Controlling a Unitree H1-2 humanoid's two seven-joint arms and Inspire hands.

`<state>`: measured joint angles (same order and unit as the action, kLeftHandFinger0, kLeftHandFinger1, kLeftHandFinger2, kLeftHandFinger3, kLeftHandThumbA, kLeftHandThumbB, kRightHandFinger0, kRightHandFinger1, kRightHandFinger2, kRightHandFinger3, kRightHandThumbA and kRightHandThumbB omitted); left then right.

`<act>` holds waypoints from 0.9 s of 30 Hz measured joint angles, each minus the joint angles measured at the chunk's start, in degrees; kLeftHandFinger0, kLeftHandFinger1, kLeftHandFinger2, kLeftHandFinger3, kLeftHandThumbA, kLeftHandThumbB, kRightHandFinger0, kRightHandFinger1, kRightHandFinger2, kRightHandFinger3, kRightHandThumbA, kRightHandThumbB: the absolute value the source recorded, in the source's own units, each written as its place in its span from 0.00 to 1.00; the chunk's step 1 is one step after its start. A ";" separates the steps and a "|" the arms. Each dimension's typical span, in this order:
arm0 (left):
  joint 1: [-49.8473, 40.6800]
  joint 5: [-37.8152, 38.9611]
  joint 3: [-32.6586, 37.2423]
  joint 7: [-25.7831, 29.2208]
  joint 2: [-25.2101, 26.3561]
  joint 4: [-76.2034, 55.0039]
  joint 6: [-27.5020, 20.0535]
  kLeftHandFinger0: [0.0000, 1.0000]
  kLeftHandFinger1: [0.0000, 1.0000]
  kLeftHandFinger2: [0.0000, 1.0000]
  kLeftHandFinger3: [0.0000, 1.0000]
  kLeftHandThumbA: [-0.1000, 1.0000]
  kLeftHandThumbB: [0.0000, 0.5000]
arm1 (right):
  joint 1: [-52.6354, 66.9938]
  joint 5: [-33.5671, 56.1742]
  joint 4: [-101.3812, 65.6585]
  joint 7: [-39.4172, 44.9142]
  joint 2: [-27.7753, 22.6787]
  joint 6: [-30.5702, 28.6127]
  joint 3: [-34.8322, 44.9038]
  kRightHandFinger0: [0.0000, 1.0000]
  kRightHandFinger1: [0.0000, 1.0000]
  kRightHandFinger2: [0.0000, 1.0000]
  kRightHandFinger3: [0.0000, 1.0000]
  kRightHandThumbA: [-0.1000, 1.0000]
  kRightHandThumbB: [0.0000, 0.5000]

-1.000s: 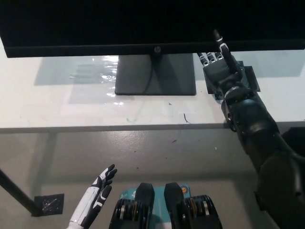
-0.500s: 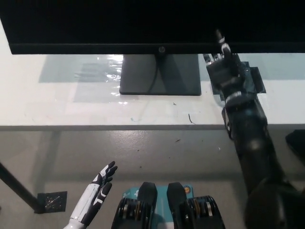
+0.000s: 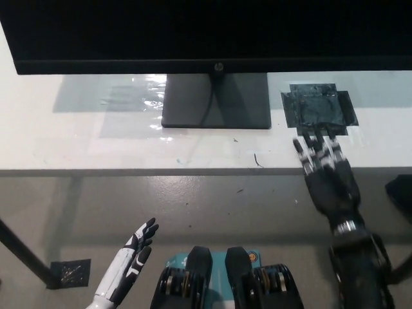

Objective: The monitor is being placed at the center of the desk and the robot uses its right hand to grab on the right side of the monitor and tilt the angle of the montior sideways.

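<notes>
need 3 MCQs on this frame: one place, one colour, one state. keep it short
1. Where is the black right robot hand?
A. gripping the monitor's edge
B. over the desk's front edge, below the dark taped patch
C. on the monitor stand

2. What colour is the flat-screen monitor?
A. white
B. silver
C. black

3. What state is the white left robot hand?
A. open, holding nothing
B. closed on a cable
C. pressing the desk

Answers: 1 B, its fingers lie just below the dark taped patch, clear of the monitor. 2 C, bezel and screen are black. 3 A, fingers spread at lower left, above the floor.

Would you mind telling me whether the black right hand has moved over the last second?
Yes. The black right hand has pulled back from the black monitor's bottom edge, past the dark tape patch, to the desk's front edge.
</notes>
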<state>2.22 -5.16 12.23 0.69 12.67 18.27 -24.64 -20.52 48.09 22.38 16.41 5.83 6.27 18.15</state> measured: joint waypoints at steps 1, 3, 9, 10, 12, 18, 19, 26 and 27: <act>0.00 0.00 0.00 0.00 0.01 0.01 0.00 1.00 1.00 1.00 1.00 1.00 0.69 | 2.26 -0.14 -2.63 0.11 -0.23 0.21 -1.23 1.00 1.00 1.00 1.00 1.00 0.80; 0.00 0.00 0.00 0.00 0.00 0.01 0.00 1.00 1.00 1.00 1.00 1.00 0.70 | 6.33 -0.54 -6.89 0.24 -0.52 0.39 -3.20 1.00 1.00 1.00 1.00 1.00 0.84; 0.02 0.01 0.00 0.00 0.01 0.02 0.00 1.00 1.00 1.00 1.00 1.00 0.69 | 15.46 -3.07 -20.28 0.85 -1.74 -0.16 -8.94 1.00 1.00 1.00 1.00 1.00 0.85; 0.02 0.01 0.00 0.00 0.02 0.02 0.00 1.00 1.00 1.00 1.00 1.00 0.69 | 16.60 -3.76 -22.45 1.13 -1.85 -0.66 -9.84 1.00 1.00 1.00 1.00 1.00 0.85; 0.03 0.01 0.00 0.00 0.02 0.03 0.00 1.00 1.00 1.00 1.00 1.00 0.68 | 18.51 -5.26 -26.53 1.66 -2.04 -1.59 -11.54 1.00 1.00 1.00 1.00 1.00 0.84; -0.02 -0.02 0.07 0.00 0.02 0.03 0.00 1.00 1.00 1.00 1.00 1.00 0.68 | 23.45 -12.48 -32.69 2.37 -0.90 -7.19 -14.24 1.00 1.00 1.00 1.00 1.00 0.61; -0.02 -0.02 0.07 0.00 0.02 0.03 0.00 1.00 1.00 1.00 1.00 1.00 0.66 | 24.23 -13.91 -32.99 2.38 -0.56 -8.22 -14.43 1.00 1.00 1.00 1.00 1.00 0.67; -0.26 -0.02 0.08 0.01 0.00 0.03 0.00 1.00 1.00 1.00 1.00 1.00 0.68 | 25.83 -22.77 -32.17 0.67 -0.63 -12.24 -16.43 1.00 1.00 1.00 1.00 1.00 0.68; -0.32 -0.03 0.08 0.00 -0.01 0.03 0.01 1.00 1.00 1.00 1.00 1.00 0.68 | 25.78 -23.76 -31.54 0.01 -1.05 -12.44 -16.97 1.00 1.00 1.00 1.00 1.00 0.68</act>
<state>1.90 -5.19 12.31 0.69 12.66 18.30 -24.63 5.26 24.33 -9.15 16.42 4.78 -6.17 1.18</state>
